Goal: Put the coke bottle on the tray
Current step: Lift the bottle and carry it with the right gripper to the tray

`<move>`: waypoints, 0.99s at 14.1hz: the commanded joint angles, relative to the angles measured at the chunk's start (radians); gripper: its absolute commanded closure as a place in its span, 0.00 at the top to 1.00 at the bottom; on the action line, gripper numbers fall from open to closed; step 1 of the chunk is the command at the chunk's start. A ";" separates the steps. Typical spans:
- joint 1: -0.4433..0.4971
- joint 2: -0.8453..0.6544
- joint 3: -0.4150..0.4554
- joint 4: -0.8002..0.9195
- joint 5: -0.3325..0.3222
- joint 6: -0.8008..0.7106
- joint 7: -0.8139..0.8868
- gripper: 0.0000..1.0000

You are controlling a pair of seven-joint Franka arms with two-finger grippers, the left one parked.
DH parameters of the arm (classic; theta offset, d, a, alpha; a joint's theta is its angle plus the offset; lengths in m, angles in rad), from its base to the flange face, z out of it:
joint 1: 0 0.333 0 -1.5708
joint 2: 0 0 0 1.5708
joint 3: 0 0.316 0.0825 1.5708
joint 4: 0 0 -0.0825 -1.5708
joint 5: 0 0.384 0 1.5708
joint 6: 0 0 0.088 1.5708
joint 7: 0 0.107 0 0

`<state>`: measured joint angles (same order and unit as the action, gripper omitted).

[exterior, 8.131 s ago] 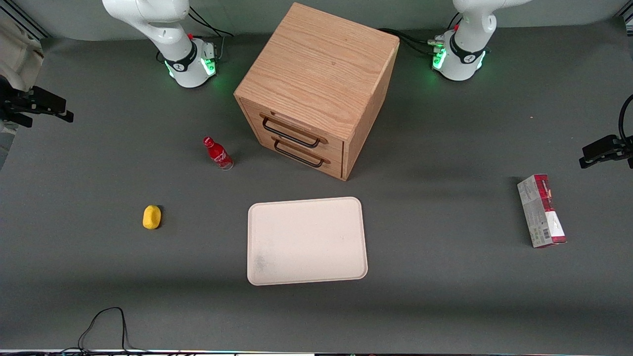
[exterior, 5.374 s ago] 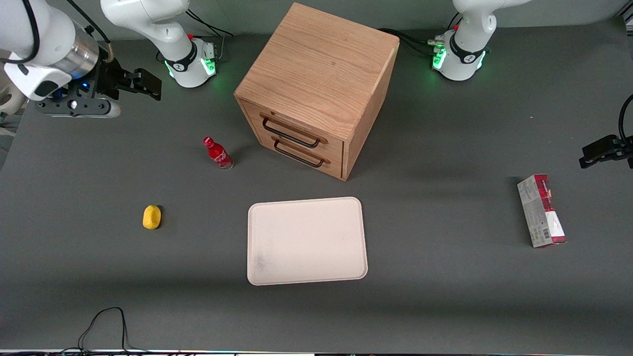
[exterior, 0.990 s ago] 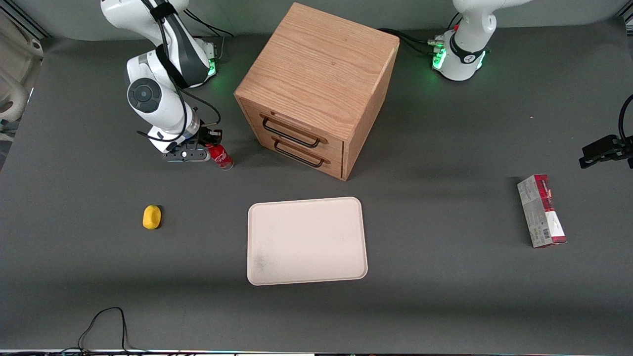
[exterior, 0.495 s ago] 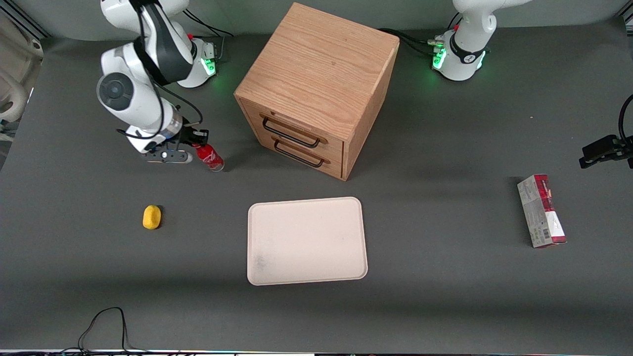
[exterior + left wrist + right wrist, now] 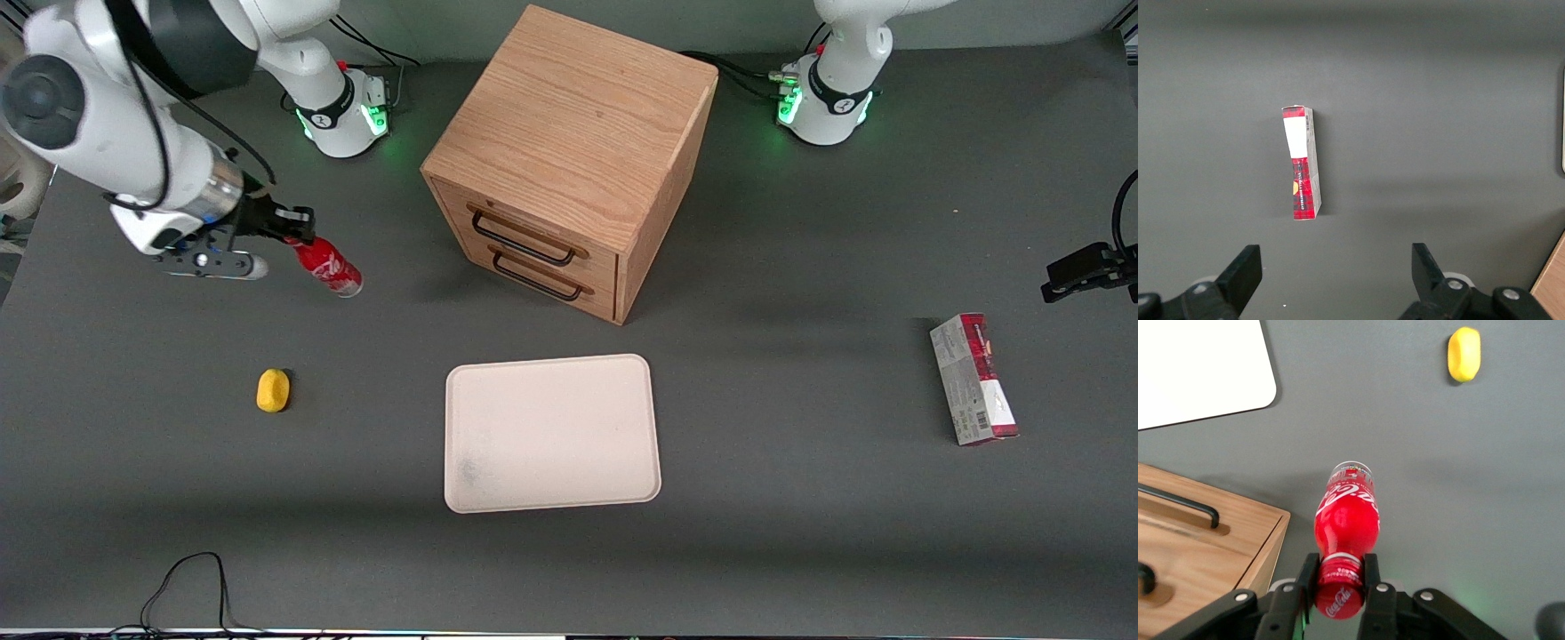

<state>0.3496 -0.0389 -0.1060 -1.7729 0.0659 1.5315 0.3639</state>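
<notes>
Your gripper clamps coke bottle at cap, bottle lifted clear of table, toward working arm's end. Tray well apart, nearer front camera than wooden drawer cabinet.

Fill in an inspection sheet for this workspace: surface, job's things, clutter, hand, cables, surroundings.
Surface: dark grey table, no spills seen.
Job's things: coke bottle lifted off the table, tilted, held by its cap; tray bare, nearer the front camera than the wooden drawer cabinet.
Clutter: yellow object; red-and-grey carton toward the parked arm's end.
Hand: right hand shut on the bottle's cap, above the table.
Cables: black cable at the table's near edge.
Surroundings: plain wall behind, pale items past the table's left edge.
</notes>
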 commanded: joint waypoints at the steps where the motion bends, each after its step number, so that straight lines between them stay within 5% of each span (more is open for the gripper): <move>1: -0.001 0.190 -0.004 0.318 0.018 -0.164 0.007 0.00; 5: 0.000 0.385 0.003 0.613 0.037 -0.295 0.017 0.00; 14: 0.043 0.623 0.123 0.771 0.043 -0.166 0.282 0.00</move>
<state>0.3826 0.5323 0.0116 -1.0700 0.1001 1.3652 0.5986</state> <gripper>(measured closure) 0.687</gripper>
